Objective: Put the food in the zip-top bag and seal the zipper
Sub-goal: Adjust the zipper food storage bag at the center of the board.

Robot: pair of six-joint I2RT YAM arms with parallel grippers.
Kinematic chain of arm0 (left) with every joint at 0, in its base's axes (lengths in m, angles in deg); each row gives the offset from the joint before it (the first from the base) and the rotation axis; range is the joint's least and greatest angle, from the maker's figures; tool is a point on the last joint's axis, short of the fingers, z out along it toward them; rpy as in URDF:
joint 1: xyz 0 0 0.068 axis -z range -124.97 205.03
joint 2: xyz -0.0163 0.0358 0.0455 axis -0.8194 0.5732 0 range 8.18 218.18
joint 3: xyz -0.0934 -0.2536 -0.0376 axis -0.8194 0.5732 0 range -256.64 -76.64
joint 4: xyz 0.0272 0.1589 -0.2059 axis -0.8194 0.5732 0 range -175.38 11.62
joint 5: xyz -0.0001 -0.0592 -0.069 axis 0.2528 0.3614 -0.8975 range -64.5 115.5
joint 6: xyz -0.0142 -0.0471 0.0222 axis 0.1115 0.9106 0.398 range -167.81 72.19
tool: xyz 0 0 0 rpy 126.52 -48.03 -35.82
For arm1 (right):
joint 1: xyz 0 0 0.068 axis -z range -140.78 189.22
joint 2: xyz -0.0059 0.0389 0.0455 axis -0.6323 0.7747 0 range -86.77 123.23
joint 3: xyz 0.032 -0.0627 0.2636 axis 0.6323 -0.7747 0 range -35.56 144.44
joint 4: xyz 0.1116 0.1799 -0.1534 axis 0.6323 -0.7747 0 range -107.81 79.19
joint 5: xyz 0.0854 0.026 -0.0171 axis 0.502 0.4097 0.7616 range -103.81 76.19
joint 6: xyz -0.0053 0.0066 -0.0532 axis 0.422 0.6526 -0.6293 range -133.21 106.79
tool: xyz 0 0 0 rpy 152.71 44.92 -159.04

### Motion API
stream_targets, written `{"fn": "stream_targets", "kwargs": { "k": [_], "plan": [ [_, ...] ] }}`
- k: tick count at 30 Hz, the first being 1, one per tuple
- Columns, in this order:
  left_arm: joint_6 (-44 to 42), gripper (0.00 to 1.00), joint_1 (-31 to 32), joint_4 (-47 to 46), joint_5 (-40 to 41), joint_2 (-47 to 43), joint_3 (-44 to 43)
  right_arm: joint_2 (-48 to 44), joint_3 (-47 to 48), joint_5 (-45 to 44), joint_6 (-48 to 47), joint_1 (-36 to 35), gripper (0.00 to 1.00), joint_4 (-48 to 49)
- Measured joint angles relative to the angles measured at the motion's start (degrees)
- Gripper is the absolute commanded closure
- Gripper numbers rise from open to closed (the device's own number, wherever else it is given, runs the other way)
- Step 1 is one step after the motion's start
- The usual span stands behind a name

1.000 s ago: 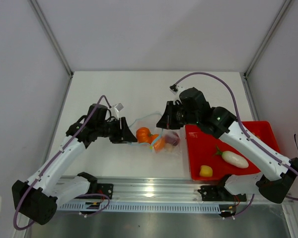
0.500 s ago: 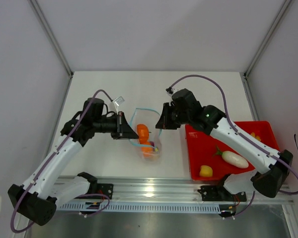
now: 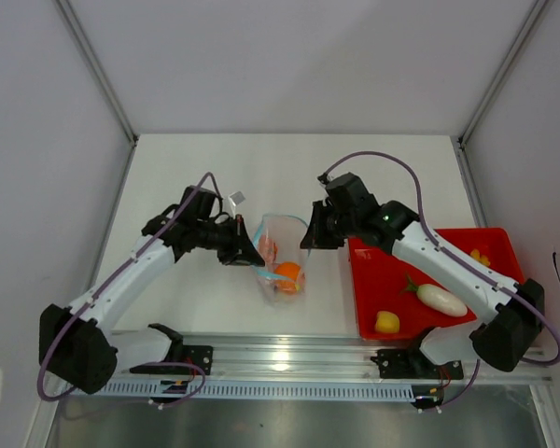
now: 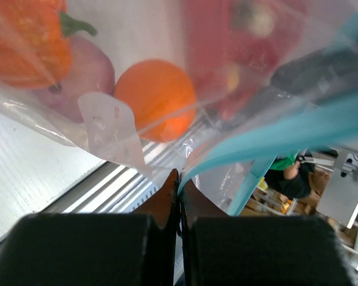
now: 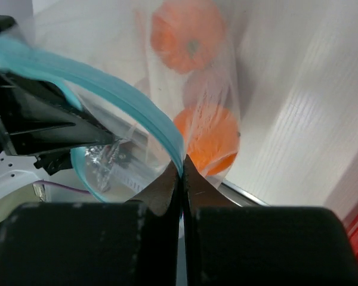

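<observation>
The clear zip-top bag hangs upright between my two grippers, its mouth open at the top. Inside it lie an orange pumpkin, an orange round fruit and a purple-white garlic bulb. My left gripper is shut on the left end of the light-blue zipper. My right gripper is shut on the zipper's right end. In the right wrist view the pumpkin and the fruit show through the plastic.
A red tray stands at the right. It holds a white piece, a yellow piece and small yellow pieces. A metal rail runs along the near edge.
The left gripper closed on the bag's rim. The right arm lowered its side of the bag, and it now hangs upright with the food sunk to its bottom.
</observation>
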State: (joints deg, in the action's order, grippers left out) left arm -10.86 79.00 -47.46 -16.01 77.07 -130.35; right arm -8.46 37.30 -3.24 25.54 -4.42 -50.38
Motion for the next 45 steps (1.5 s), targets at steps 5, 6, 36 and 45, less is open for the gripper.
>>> {"fn": "stream_targets", "kwargs": {
  "k": [5, 6, 36, 45],
  "plan": [
    [-0.96, 1.00, 0.00, 1.36, 1.75, -9.40, -3.56, -4.63, 0.66, -0.04, -0.20, -0.55, 1.00, -0.46],
    [-1.36, 0.99, 0.00, 0.66, 1.90, -9.99, -4.00, -5.44, 0.66, 0.15, -0.28, -0.22, 1.00, -0.26],
    [-2.97, 0.99, -1.51, -1.51, 0.35, -8.92, -3.65, -4.42, 2.03, -4.17, -3.78, -1.60, 0.62, -1.95],
    [-2.97, 0.99, -1.51, -1.60, -0.15, -3.30, -0.20, -3.89, 4.81, -6.82, -6.45, -2.19, 0.01, -5.88]
  ]
}}
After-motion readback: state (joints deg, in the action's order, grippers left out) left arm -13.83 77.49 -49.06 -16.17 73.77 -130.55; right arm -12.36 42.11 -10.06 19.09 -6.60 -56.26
